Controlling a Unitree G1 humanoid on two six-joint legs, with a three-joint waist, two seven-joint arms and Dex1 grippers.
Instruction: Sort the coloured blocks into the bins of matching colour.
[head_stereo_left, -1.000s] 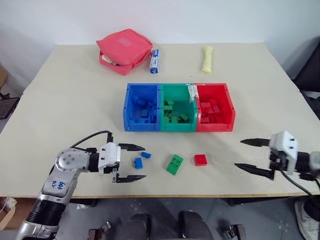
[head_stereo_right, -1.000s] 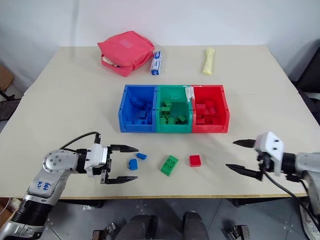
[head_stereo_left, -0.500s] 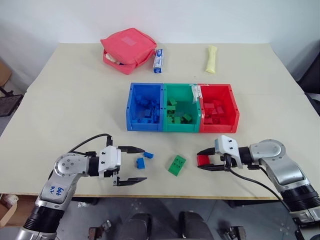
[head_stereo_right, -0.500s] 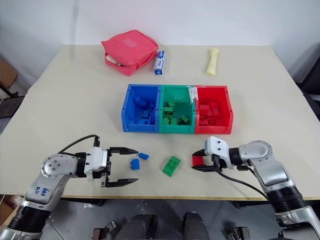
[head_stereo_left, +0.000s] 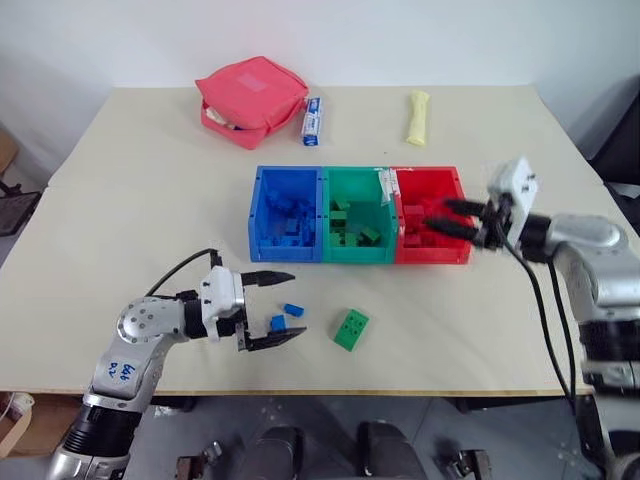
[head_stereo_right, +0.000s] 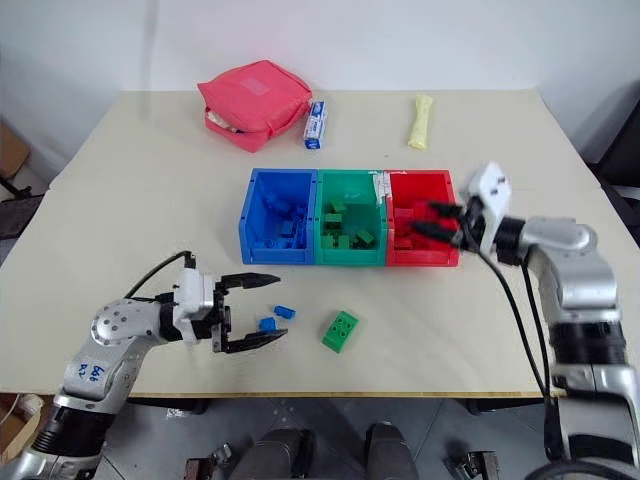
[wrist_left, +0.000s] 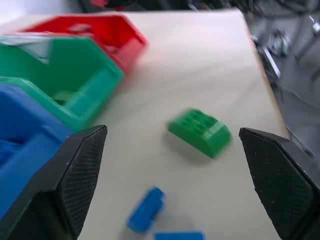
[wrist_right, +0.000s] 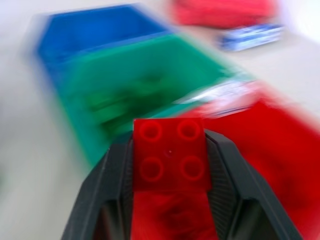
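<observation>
- Since a second ago your right gripper (head_stereo_right: 432, 220) has carried the red block (wrist_right: 170, 154) from the table to over the red bin (head_stereo_right: 448, 255), pinched between nearly closed fingers.
- Light, rigid, slick plastic; grip flat sides.
- Left gripper (head_stereo_left: 275, 309) gapes wide, empty, above two blue blocks (head_stereo_left: 285, 316); green block (head_stereo_left: 350, 329) lies beside.

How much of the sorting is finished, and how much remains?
Done: blocks already lie in the blue bin, the green bin and the red bin. In hand: the right tool grips a red block over the red bin, not yet dropped. Left: two blue blocks and the green block lie on the table; the left tool is open above the blue ones.
</observation>
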